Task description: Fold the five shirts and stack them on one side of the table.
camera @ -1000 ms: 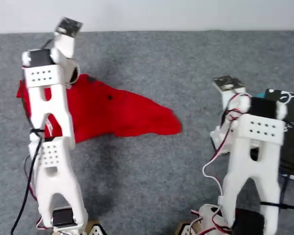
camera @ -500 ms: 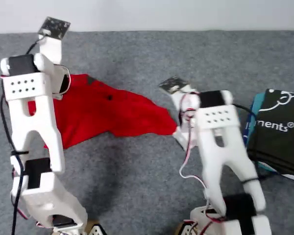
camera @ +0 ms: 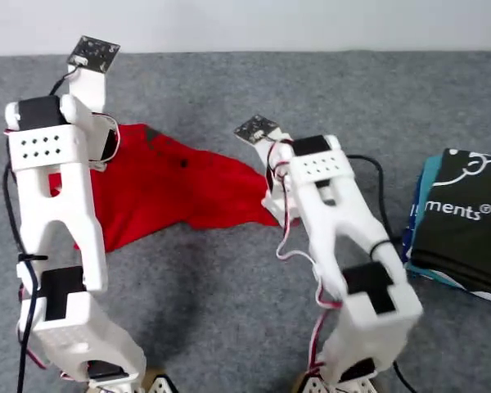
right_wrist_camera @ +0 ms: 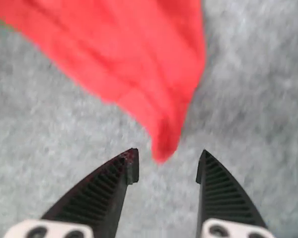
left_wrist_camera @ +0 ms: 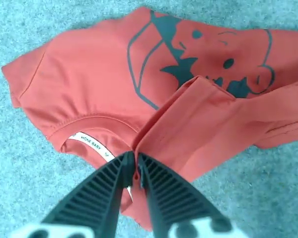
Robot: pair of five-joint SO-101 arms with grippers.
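The desk [camera: 221, 303] is covered with a grey, felt-like mat as far as the high view reaches. The mat has a speckled, slightly fuzzy surface without seams or markings. The desk's far edge runs straight and level across the top of the high view. There it meets a plain white wall [camera: 311, 24], which forms a narrow pale band above the grey. Soft, darker patches of shadow lie on the mat toward the middle and the near side. Both wrist views show the same covering close up, its short mottled fibres visible.
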